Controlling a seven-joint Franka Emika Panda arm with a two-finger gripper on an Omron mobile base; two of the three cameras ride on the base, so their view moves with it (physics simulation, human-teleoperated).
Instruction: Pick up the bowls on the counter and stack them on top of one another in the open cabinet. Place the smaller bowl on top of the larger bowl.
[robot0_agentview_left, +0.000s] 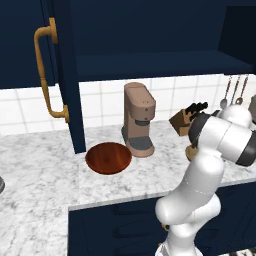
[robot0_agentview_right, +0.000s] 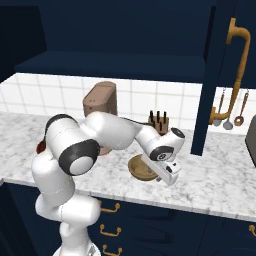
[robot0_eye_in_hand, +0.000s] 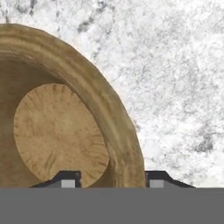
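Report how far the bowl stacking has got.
Done: nothing; the dark navy open cabinet's shelf holds no bowl. In hand: the hand straddles the small tan wooden bowl's rim on the marble counter. Left: the wide reddish-brown bowl, then stacking.

Marble counter (robot0_agentview_left: 45, 180); two bowls (robot0_agentview_left: 108, 158); coffee machine (robot0_agentview_left: 138, 119)
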